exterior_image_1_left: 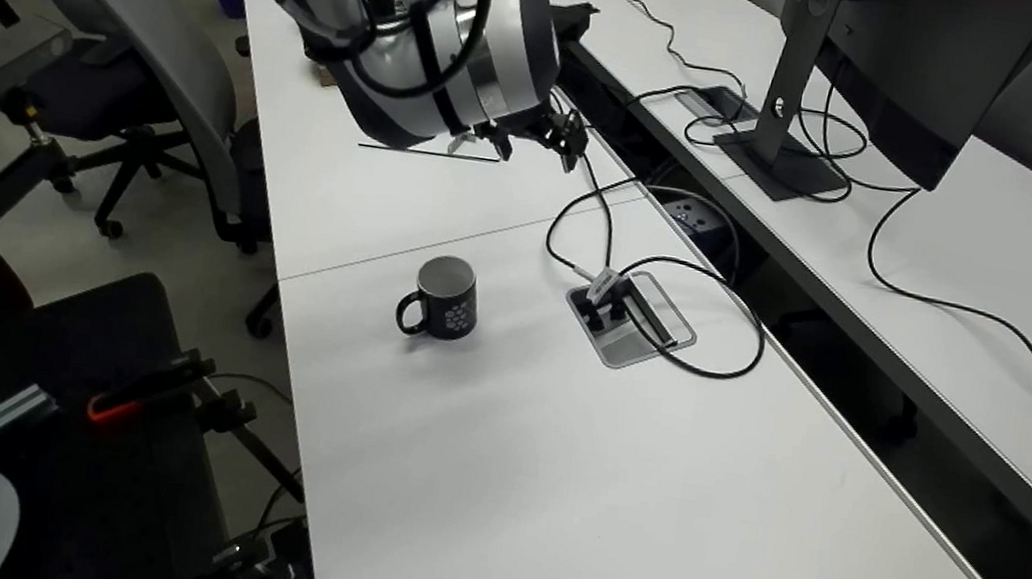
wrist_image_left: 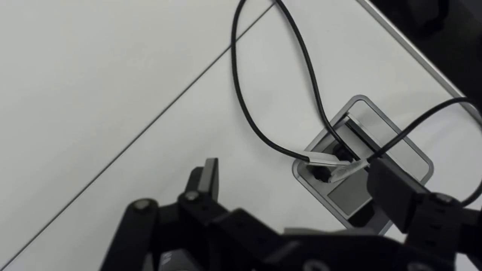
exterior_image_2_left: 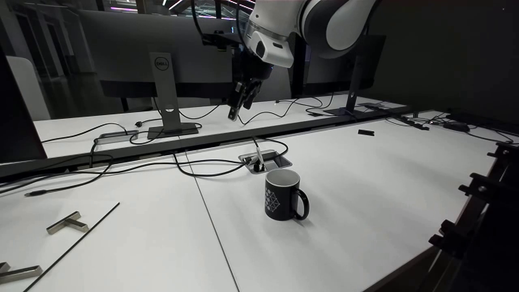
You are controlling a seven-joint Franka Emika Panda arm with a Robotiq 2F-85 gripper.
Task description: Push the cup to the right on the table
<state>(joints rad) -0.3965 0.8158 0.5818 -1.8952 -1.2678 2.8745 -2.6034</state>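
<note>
A grey chair (exterior_image_1_left: 147, 41) stands on grey floor (exterior_image_1_left: 92, 255).

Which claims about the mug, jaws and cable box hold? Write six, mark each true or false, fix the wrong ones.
1. The mug stands upright on the white table. True.
2. The jaws are shut on the mug. False: they stand open, apart from it.
3. Black cables run to the cable box. True.
4. The mug sits on the cable box. False: it stands apart from it.
5. The mug's inside is darker than its outside. False: the inside is lighter.
6. A pale pattern marks the mug's side. True.
</note>
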